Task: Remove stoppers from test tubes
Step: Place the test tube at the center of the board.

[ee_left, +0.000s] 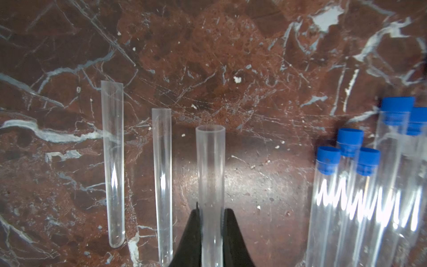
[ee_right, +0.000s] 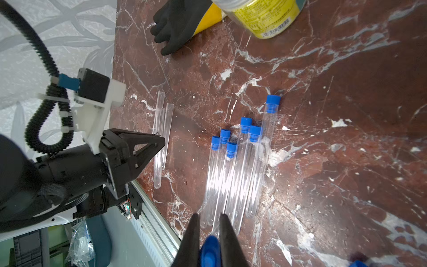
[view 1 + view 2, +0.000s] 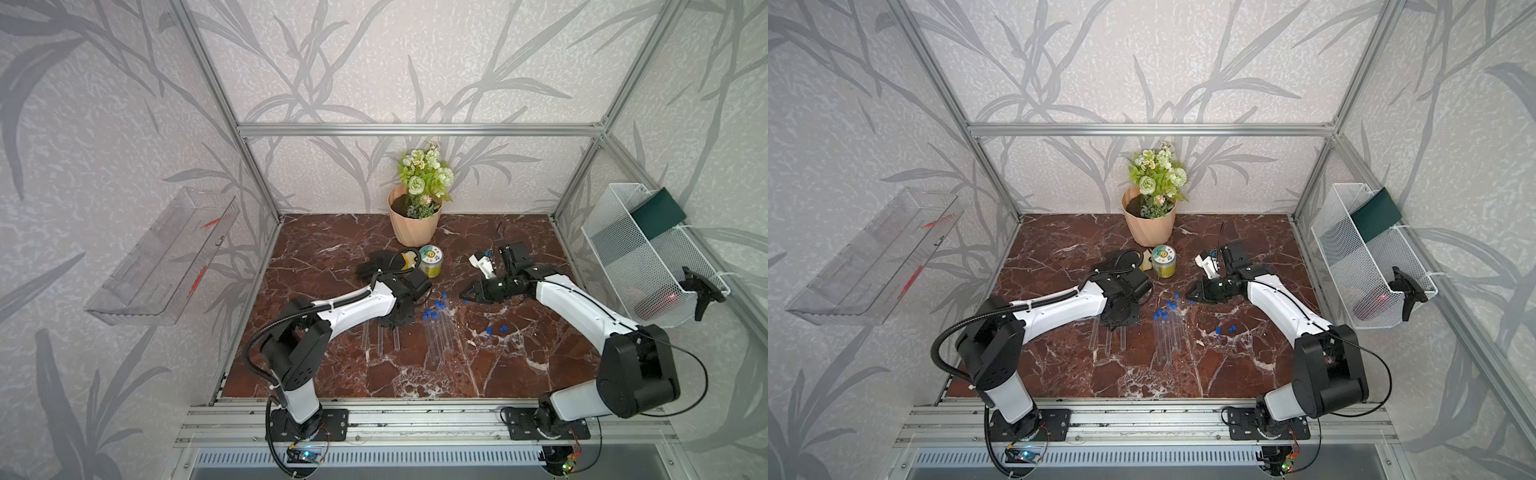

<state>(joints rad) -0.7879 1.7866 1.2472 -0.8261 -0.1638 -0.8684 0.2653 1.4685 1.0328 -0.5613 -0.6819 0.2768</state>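
Between the left jaws, pinched from both sides, an unstoppered test tube, open mouth pointing away from the wrist; hard to tell whether resting on the bench or raised just off it. Just beside it, flat on the red marbled surface and roughly parallel, a nearer open tube and, past that, a farther open tube, neither touching the other. Between the right jaws, squeezed tight with almost no gap, a single blue stopper, free of any tube. Midway between the two arms, a bundle of six stoppered tubes, lying side by side and partly overlapping, each plugged with a blue cap, mouths toward the back wall in both top views. Farther to the right on the bare bench, two loose stoppers close together, well apart from the bundle. Behind the left arm, a black glove touching a yellow-labelled jar; at the back edge, upright, a flowerpot.
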